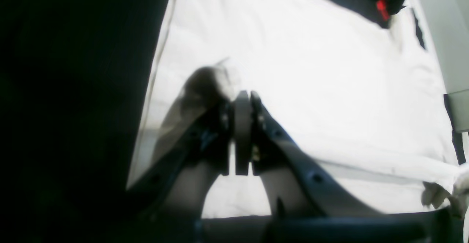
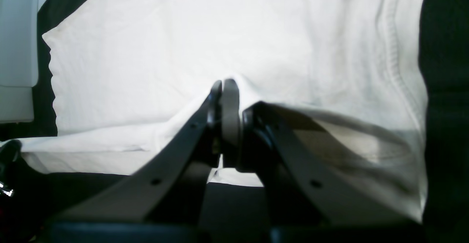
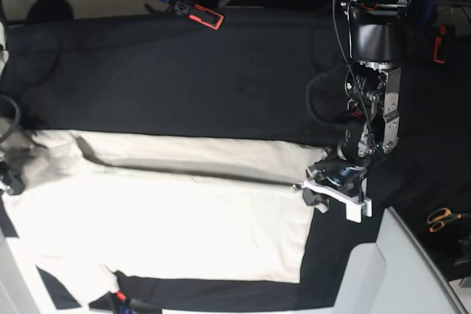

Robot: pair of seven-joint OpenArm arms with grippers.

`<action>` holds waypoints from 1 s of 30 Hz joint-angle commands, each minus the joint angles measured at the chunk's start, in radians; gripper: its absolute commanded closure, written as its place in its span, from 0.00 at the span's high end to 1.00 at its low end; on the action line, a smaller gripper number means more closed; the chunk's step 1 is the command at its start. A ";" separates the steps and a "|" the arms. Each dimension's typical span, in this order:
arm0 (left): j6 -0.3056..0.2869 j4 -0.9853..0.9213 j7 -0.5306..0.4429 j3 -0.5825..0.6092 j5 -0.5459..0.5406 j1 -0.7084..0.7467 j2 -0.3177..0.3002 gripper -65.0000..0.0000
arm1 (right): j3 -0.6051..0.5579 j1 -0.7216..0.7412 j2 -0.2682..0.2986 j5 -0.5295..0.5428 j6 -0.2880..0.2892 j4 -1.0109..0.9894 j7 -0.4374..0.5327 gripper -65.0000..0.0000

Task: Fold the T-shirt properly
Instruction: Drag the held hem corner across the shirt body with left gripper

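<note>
The cream T-shirt (image 3: pixel 169 218) lies spread on the black surface (image 3: pixel 221 79), with a taut raised fold running across it from left to right. My left gripper (image 3: pixel 305 187) is at the shirt's right edge. In the left wrist view it (image 1: pixel 242 98) is shut, with a shaded bunch of cloth (image 1: pixel 205 85) caught at its tips. My right gripper (image 3: pixel 9 179) is at the shirt's left end, mostly cut off by the frame edge. In the right wrist view it (image 2: pixel 224 85) is shut on a pinched ridge of the T-shirt (image 2: pixel 146 52).
Red and blue hand tools (image 3: pixel 193 8) lie at the back edge. Orange-handled scissors (image 3: pixel 441 218) lie at the right. A pale grey panel (image 3: pixel 401 270) stands at the front right corner, close to the left arm. A small red-handled item (image 3: pixel 121 301) lies at the shirt's front edge.
</note>
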 commanded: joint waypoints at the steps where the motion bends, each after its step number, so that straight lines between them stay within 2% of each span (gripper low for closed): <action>1: -0.008 0.007 -0.025 -0.003 -0.007 -0.032 -0.008 0.00 | -0.001 0.035 0.020 0.020 0.009 0.013 0.021 0.01; 6: -0.008 0.003 -0.025 -0.003 -0.007 -0.034 -0.008 0.00 | -0.108 0.051 0.020 0.023 0.009 0.013 0.037 0.01; 13: -0.008 0.001 -0.025 0.010 -0.007 -0.054 -0.025 0.00 | -0.138 0.051 0.010 0.020 0.009 0.013 0.095 0.01; 18: -0.008 -0.002 -0.024 0.010 -0.007 -0.062 -0.028 0.00 | -0.243 0.051 0.010 0.022 0.009 0.011 0.159 0.01; 26: -0.008 -0.003 -0.024 0.010 -0.007 -0.062 -0.028 0.00 | -0.245 0.053 0.008 0.027 0.009 0.011 0.178 0.01; 28: -0.008 -0.002 -0.024 0.010 -0.007 -0.068 -0.028 0.00 | -0.245 0.053 0.008 0.028 0.009 0.011 0.215 0.06; 30: -0.008 0.001 -0.024 0.010 -0.007 -0.077 -0.028 0.03 | -0.245 0.053 0.008 0.028 0.009 0.011 0.248 0.20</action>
